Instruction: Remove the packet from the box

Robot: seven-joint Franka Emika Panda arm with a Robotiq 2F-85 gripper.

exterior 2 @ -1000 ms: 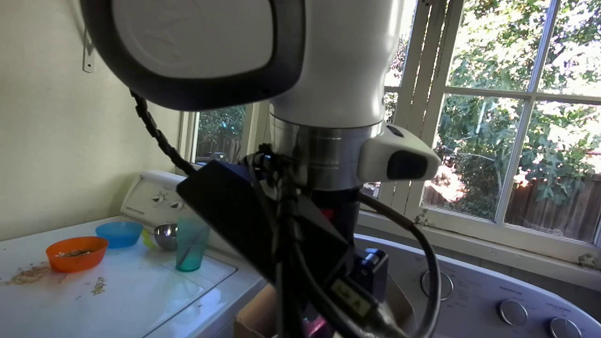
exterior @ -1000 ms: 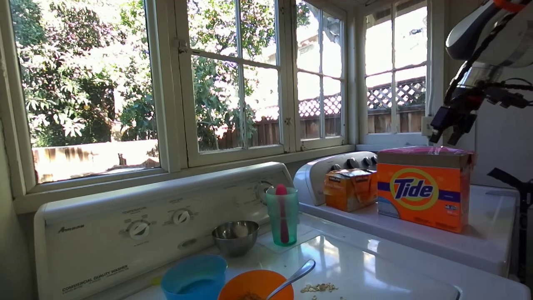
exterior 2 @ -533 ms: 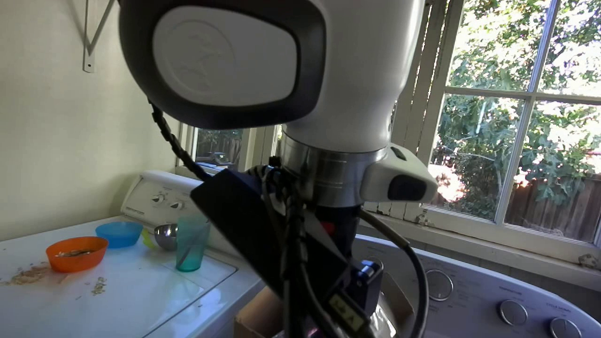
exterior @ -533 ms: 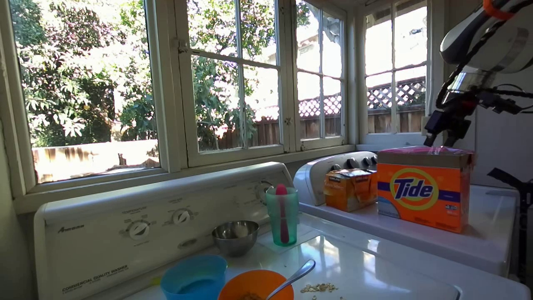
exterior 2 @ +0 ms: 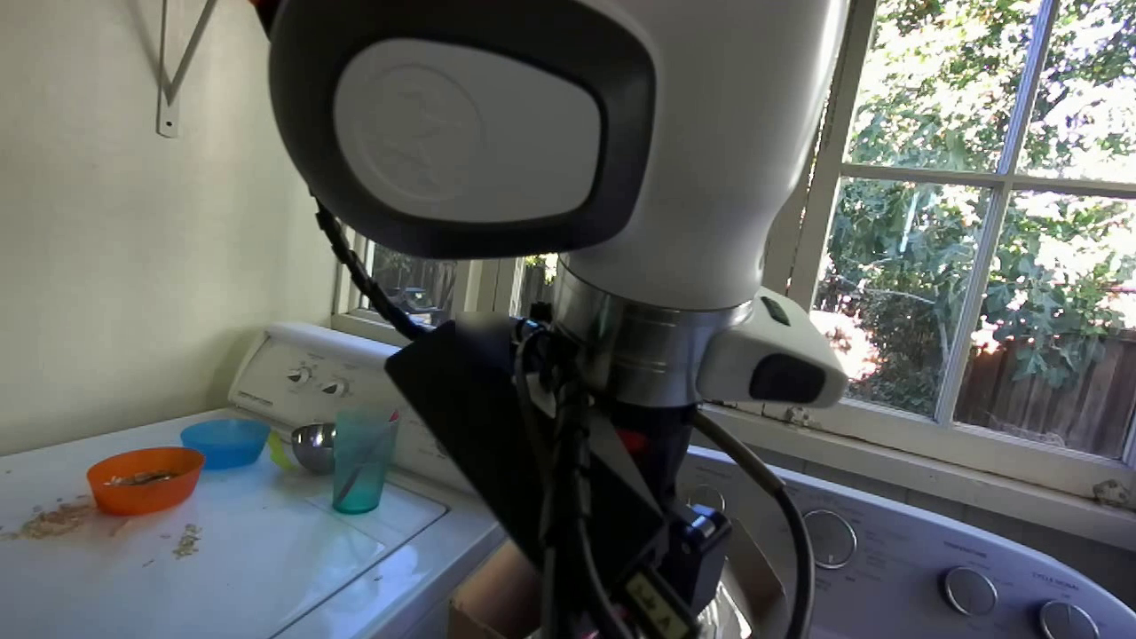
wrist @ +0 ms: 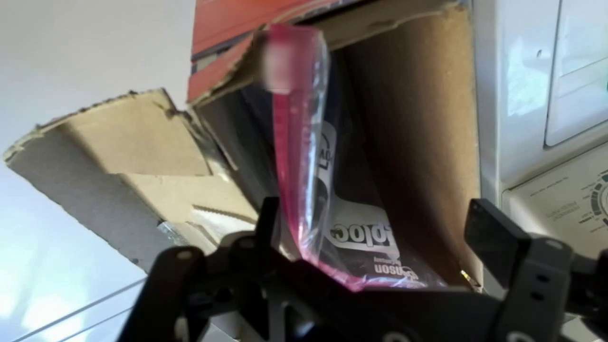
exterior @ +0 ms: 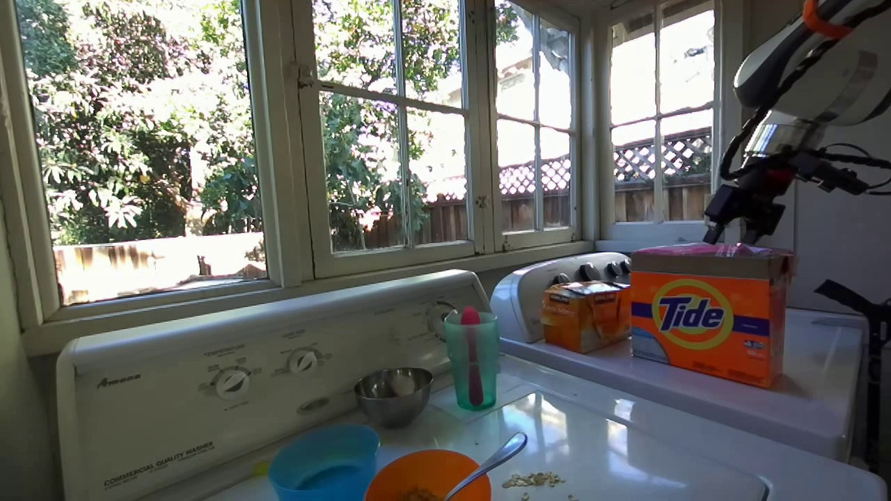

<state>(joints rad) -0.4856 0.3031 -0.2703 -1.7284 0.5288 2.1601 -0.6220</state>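
Note:
The packet [wrist: 361, 240] is a clear plastic bag with a pink seal strip and white printing; it sits inside the open box [wrist: 427, 85]. Its pink top also shows at the box's top in an exterior view [exterior: 731, 248]. The box is the orange Tide carton [exterior: 703, 348]; its brown rim also shows in an exterior view [exterior 2: 484, 612]. My gripper [wrist: 374, 213] is open and empty, pointing down over the box mouth. One finger is beside the pink strip, the other near the opposite box wall. The gripper [exterior: 731, 238] also shows just above the box. The packet's lower part is hidden.
A torn cardboard flap [wrist: 137, 156] spreads from the box's side. A smaller orange box [exterior: 585, 316] stands beside the carton, before the control panel. A green cup [exterior: 473, 362], metal bowl [exterior: 393, 396], blue bowl [exterior: 324, 459] and orange bowl [exterior 2: 146, 484] stand on the neighbouring white machine.
The arm has come lower, and the gripper has shifted left over the box in an exterior view. The box and the packet's pink top look unmoved.

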